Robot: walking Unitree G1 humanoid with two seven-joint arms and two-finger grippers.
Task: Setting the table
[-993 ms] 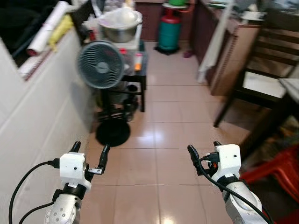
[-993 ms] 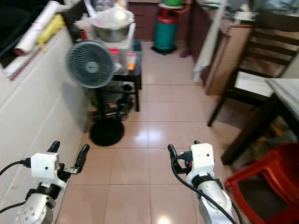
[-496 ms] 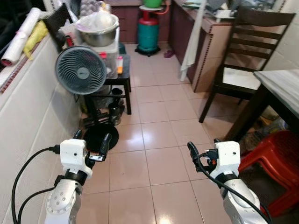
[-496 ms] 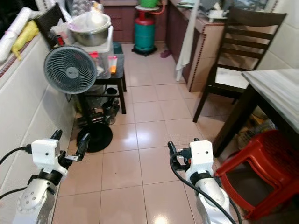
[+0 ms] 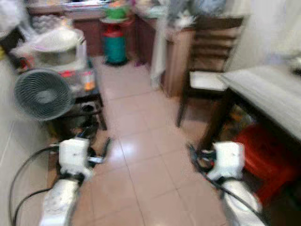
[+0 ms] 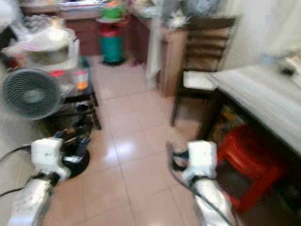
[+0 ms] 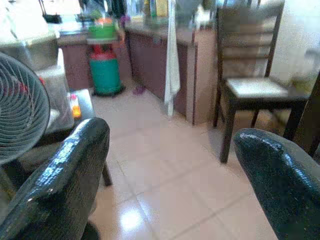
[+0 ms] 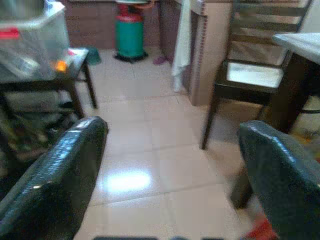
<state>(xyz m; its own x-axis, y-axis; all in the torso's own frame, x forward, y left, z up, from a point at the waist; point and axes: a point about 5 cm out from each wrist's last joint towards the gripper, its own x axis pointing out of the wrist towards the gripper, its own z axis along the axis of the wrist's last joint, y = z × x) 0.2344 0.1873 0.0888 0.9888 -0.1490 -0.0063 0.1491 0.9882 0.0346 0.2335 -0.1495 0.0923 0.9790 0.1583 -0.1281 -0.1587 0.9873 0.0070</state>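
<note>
Table-setting counter (image 6: 263, 101), grey and long, stands at the right of the blurred room, with a small dark thing, too blurred to name, near its far end. Going left to right: a round grey fan (image 5: 38, 94) stands at the far left on a dark base, before a low black stand (image 5: 87, 101) that carries a clear bin and a metal bowl (image 5: 54, 49). Behind them, far off, a green gas cylinder (image 5: 115, 44) stands on the floor by dark brown cabinets. Pinkish glossy tiles (image 5: 141, 155) run down the middle of the room. A white cloth (image 7: 172, 60) hangs at the cabinet corner, and a dark wooden chair (image 5: 207, 70) with a pale seat stands just beside the counter's far end. A red plastic stool (image 6: 247, 157) sits under the counter, near the right arm.

Left gripper (image 7: 170, 170) is held high over the tiles, fingers (image 7: 65, 175) spread apart and empty. Right gripper (image 8: 172, 170) is likewise high, its fingers (image 8: 272, 170) wide apart, holding nothing
</note>
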